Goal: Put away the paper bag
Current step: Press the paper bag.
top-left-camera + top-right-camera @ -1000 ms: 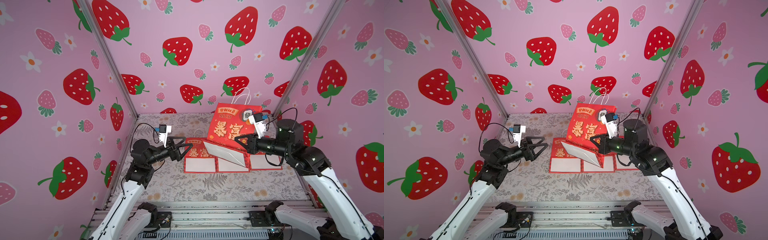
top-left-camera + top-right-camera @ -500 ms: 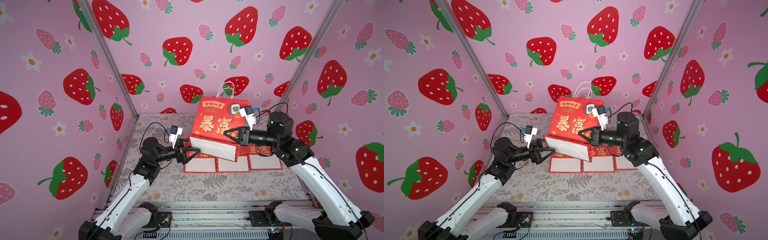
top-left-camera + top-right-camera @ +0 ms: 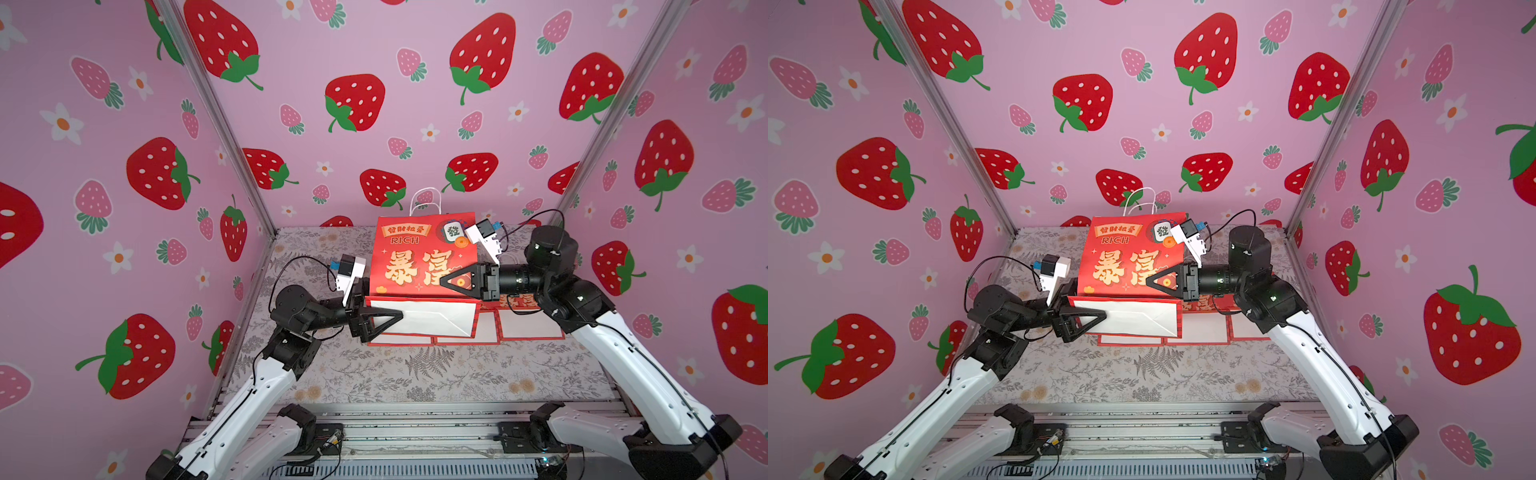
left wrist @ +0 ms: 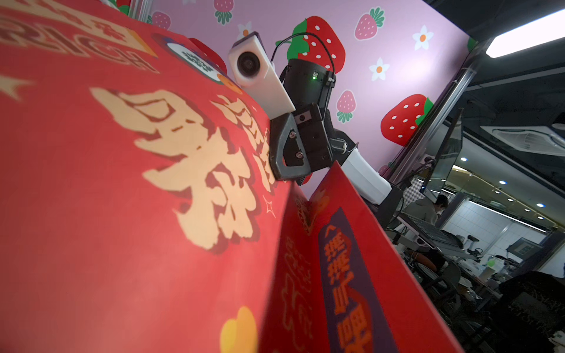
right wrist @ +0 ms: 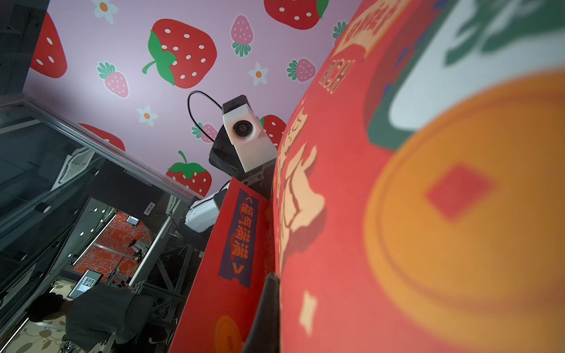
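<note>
The red paper bag point(image 3: 415, 266) with gold characters and white handles hangs upright above the table in both top views, its white bottom flap point(image 3: 432, 320) folded forward. My right gripper point(image 3: 444, 282) is shut on the bag's right side, low on the printed face, and its dark finger point(image 5: 266, 305) lies flat against the paper. My left gripper point(image 3: 397, 318) is open at the bag's lower left corner. One finger lies in front of the white flap and the other is hidden behind the bag. The left wrist view is filled by the bag point(image 4: 122, 183), with my right gripper point(image 4: 287, 152) beyond it.
Three flat-folded red paper bags with white bottom panels lie side by side on the floral tablecloth point(image 3: 415, 374) beneath the bag. Strawberry-patterned walls close in the back and both sides, with metal posts point(image 3: 220, 124) at the corners.
My right arm has carried the bag left and turned it square to the camera. My left gripper has moved in from the left onto the bag's lower left corner.
</note>
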